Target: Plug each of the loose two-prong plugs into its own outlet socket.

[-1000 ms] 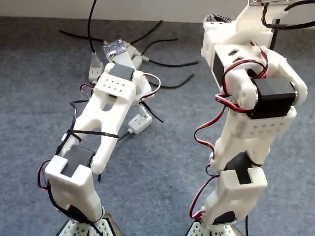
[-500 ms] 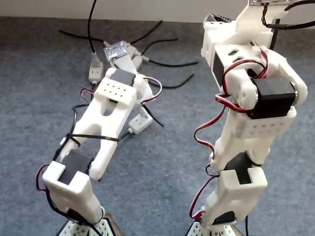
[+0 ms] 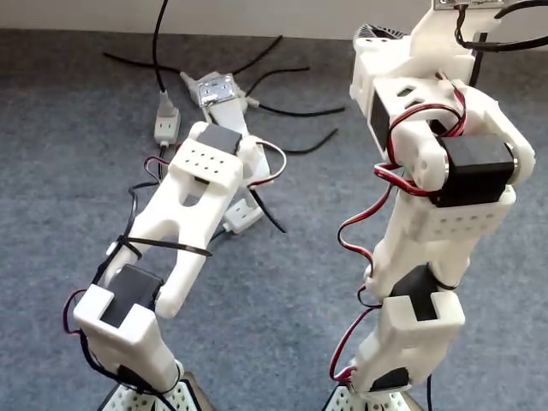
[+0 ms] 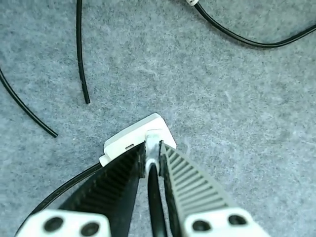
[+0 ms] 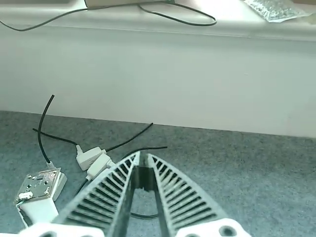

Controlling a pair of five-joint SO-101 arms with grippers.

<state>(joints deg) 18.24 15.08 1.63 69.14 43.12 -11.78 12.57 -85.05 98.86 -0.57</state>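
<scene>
High view, left arm: the left arm (image 3: pixel 193 184) stretches from the near left toward the far middle, with its wrist over a cluster of white plugs and black cables (image 3: pixel 300 111).
High view, right arm: the right arm (image 3: pixel 437 197) stands tall on the right, well apart from that cluster.
High view, loose parts: a socket with a plug (image 3: pixel 165 127) in it lies just left of the left arm. A socket (image 3: pixel 243 216) lies against the arm's right side.
High view, room: bare carpet (image 3: pixel 291 282) spreads between the arms and off to the far left.
Left wrist view, fingers: the left gripper (image 4: pixel 153 148) has its fingers (image 4: pixel 190 177) pinched on a white plug (image 4: pixel 154 136), with the plug's black cord running back between them.
Left wrist view, neighbour: a white block (image 4: pixel 126 142) touches the plug on one side; whether it is a plug or a socket I cannot tell.
Left wrist view, room: open carpet lies beyond the plug, with cable ends off to the sides.
Right wrist view, fingers: the right gripper (image 5: pixel 141 159) hangs above the carpet with its tips together, holding nothing I can see.
Right wrist view, edge: a wall (image 5: pixel 197 84) bounds the carpet on the far side. Two joined white plugs (image 5: pixel 94 160) lie near it.
</scene>
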